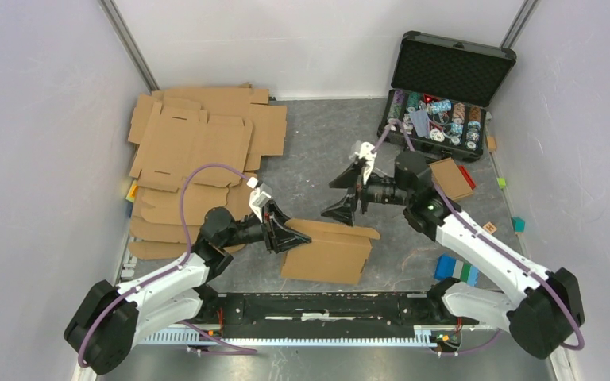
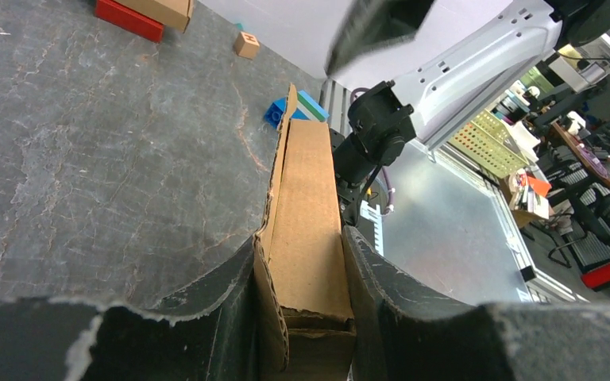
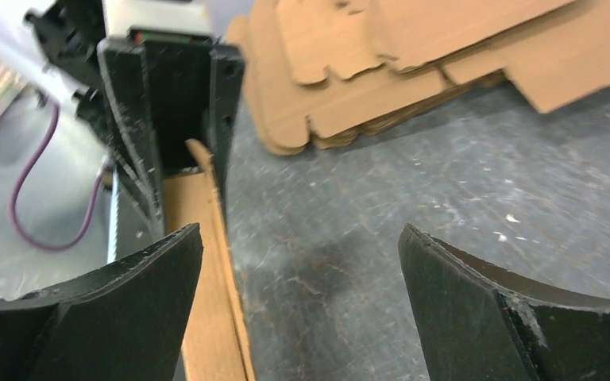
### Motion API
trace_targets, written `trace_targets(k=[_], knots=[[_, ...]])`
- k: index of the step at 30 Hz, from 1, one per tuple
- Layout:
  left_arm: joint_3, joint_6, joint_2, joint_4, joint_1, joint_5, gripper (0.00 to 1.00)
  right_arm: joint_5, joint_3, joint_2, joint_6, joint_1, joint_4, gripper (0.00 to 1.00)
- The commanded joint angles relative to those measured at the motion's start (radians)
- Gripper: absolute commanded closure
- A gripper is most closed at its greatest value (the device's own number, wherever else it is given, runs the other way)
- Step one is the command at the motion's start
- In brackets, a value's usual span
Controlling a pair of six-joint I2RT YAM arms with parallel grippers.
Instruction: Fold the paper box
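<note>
The paper box (image 1: pixel 330 250) is brown corrugated cardboard, partly folded, held up above the table's front centre. Its left end sits between the black fingers of my left gripper (image 1: pixel 286 236), which is shut on it. In the left wrist view the box (image 2: pixel 306 206) runs away from the jaws as a narrow folded strip, pressed on both sides. My right gripper (image 1: pixel 343 193) hovers open above and behind the box, nothing between its fingers. In the right wrist view the box's edge (image 3: pixel 206 262) shows just inside the left finger, with the left gripper (image 3: pixel 176 95) beyond it.
A pile of flat cardboard blanks (image 1: pixel 198 151) covers the back left. An open black case of poker chips (image 1: pixel 445 95) stands at the back right. A small cardboard piece (image 1: pixel 453 178) and coloured blocks (image 1: pixel 457 270) lie on the right side.
</note>
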State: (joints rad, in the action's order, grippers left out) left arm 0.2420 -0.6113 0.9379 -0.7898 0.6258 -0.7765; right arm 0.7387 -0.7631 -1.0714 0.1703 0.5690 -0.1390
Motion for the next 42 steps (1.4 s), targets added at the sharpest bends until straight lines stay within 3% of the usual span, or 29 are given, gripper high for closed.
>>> trace_targets(k=[1,8,11,16,22,23,24,27,30,33,36,42], knots=[[0.010,0.026,-0.018,-0.032,0.002,0.012,0.77,0.106,-0.120,-0.040,-0.303,0.083,0.261,0.02],[-0.006,0.023,-0.051,-0.053,0.002,0.010,0.76,0.063,-0.153,-0.075,-0.451,0.178,0.429,0.02],[-0.008,0.022,-0.061,-0.055,0.002,0.007,0.76,0.063,-0.169,-0.093,-0.469,0.200,0.465,0.07],[-0.016,0.019,-0.077,-0.064,0.002,0.003,0.75,0.066,-0.190,-0.122,-0.485,0.207,0.498,0.19],[-0.018,0.023,-0.080,-0.063,0.002,0.011,0.74,0.075,-0.208,-0.136,-0.496,0.210,0.520,0.49],[-0.017,0.028,-0.080,-0.053,0.002,0.019,0.72,0.063,-0.210,-0.136,-0.493,0.210,0.521,0.53],[-0.014,0.035,-0.082,-0.033,0.002,0.038,0.64,0.041,-0.211,-0.134,-0.488,0.210,0.522,0.56],[0.010,0.088,-0.099,0.096,0.002,0.129,0.25,-0.100,-0.225,-0.135,-0.466,0.210,0.532,0.61],[0.026,0.129,-0.132,0.231,0.002,0.261,0.08,-0.246,-0.247,-0.156,-0.455,0.210,0.571,0.66],[0.029,0.159,-0.178,0.341,0.000,0.428,0.01,-0.363,-0.257,-0.180,-0.446,0.210,0.599,0.66],[0.043,0.187,-0.218,0.444,-0.001,0.605,0.00,-0.427,-0.261,-0.195,-0.440,0.213,0.613,0.66],[0.147,0.167,-0.133,0.475,-0.018,0.694,0.05,-0.646,-0.241,-0.210,-0.392,0.219,0.534,0.64]])
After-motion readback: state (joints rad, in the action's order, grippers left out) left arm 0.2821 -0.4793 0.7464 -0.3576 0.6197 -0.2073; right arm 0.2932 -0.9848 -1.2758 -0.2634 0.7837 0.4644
